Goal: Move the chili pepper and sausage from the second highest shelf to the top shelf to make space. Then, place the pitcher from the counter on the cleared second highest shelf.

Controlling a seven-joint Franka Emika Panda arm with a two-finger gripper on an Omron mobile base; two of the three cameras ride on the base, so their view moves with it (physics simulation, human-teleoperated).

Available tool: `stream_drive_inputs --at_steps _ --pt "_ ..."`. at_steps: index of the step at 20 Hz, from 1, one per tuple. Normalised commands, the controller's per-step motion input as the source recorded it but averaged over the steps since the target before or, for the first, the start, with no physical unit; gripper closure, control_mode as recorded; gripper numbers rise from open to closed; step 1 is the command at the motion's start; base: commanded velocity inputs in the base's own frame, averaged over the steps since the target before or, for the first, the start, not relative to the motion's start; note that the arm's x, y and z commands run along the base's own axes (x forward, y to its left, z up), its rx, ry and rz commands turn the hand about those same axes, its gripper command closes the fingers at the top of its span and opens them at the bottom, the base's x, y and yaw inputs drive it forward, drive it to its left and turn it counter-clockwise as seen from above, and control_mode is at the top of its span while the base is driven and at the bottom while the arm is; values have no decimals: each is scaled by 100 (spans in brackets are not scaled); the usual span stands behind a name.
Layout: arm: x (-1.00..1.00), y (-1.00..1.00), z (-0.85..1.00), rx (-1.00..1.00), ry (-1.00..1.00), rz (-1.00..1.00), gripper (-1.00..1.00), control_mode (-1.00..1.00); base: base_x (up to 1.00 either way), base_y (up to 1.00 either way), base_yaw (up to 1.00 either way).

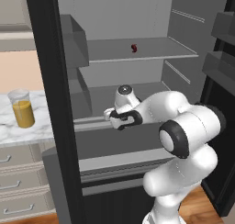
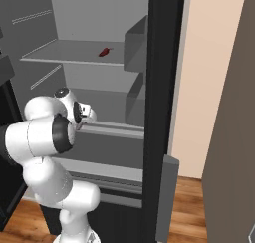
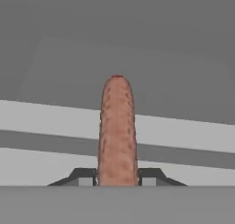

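Gripper (image 3: 117, 181) is clamped on the sausage (image 3: 117, 131): in the hand view the two dark fingertips (image 3: 82, 176) sit tight against either side of the link's near end, one per side, and the sausage runs straight out from between them, away from the hand, rounded far end free with nothing touching it. Fingers grip only the base portion; most of the link's length sticks out past them. Behind the sausage are grey fridge surfaces with pale horizontal bands crossing the view; can't tell from this view which shelf edges they are. In the left base view the arm reaches into the open fridge with the hand (image 1: 120, 114) at the level of the second highest shelf (image 1: 147, 91), near that shelf's front left part; the sausage itself is too small or hidden there to pick out. Right base view shows the same hand (image 2: 84, 112) low in front of that shelf, behind the arm's dark joint. The chili pepper (image 1: 134, 47) already lies on the top shelf (image 1: 160, 51), roughly mid-shelf, well apart from the gripper and above it; in the right base view it shows as a small dark red curved shape (image 2: 104, 52) on the same panel (image 2: 69, 53). The pitcher (image 1: 22, 108) with orange-yellow liquid stands upright on the counter (image 1: 27, 131) to the left of the fridge, outside the black door frame, well apart from the arm.
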Motion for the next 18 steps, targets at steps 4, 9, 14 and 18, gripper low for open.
stream_drive_inputs --at_steps 4,9,14,18 --pt "-90 1 46 0 0 0 100 -100 0 0 0" --pt "-65 0 81 0 -1 0 100 -100 0 0 0" --pt "-55 0 100 0 -9 0 100 -100 0 0 0" --pt "-42 0 100 0 -16 0 100 -100 0 0 0"
